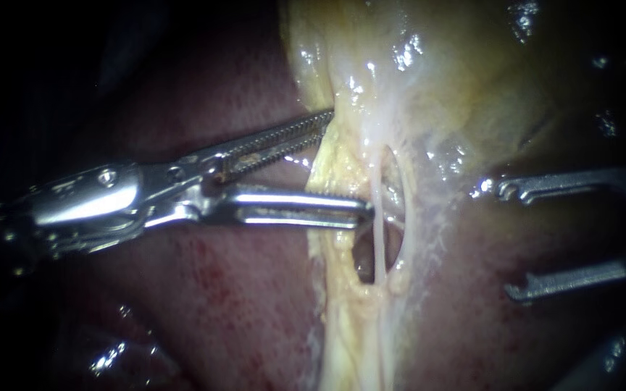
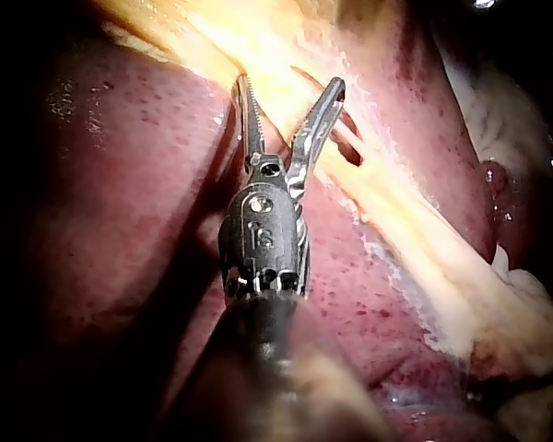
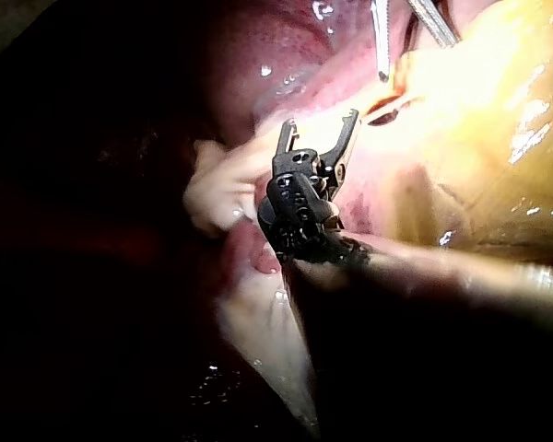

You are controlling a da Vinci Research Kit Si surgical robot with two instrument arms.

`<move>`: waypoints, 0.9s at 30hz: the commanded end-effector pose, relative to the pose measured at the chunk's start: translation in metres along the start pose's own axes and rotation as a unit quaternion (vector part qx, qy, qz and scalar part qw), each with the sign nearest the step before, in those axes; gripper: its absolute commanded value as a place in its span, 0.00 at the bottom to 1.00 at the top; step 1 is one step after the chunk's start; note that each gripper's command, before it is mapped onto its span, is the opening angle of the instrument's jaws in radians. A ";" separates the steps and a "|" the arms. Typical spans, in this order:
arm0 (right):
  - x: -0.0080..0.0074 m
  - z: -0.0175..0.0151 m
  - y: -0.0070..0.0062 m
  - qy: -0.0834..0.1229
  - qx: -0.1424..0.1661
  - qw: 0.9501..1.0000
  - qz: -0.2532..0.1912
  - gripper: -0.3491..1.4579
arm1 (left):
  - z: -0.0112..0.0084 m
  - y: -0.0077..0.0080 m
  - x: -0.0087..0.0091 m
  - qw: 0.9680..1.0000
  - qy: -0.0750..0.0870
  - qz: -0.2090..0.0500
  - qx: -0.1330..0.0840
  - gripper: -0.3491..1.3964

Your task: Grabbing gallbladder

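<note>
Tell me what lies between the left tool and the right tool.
In the endoscope view, between the left tool and the right tool, both with jaws open, lies a pale tissue band with an opening crossed by a thin whitish strand.

Left instrument [image 1: 349, 163], gallbladder [image 1: 458, 94] between, right instrument [image 1: 498, 240]

Gallbladder [image 1: 436, 87] (pale, glistening) on liver [image 1: 219, 304]
</note>
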 end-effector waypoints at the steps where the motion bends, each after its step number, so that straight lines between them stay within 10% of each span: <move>1: 0.0000 0.0000 0.0000 0.000 0.000 1.000 0.000 0.50 | 0.0000 0.0001 0.0000 1.000 0.000 -0.006 -0.004 0.49; 21: 0.0000 0.0000 0.0000 0.000 0.000 1.000 0.000 0.50 | -0.0008 0.0005 0.0008 0.999 0.012 -0.035 -0.032 0.00; 27: 0.0000 0.0000 -0.0001 0.000 0.000 1.000 0.000 0.50 | -0.0011 0.0004 0.0007 0.999 0.013 -0.038 -0.034 0.00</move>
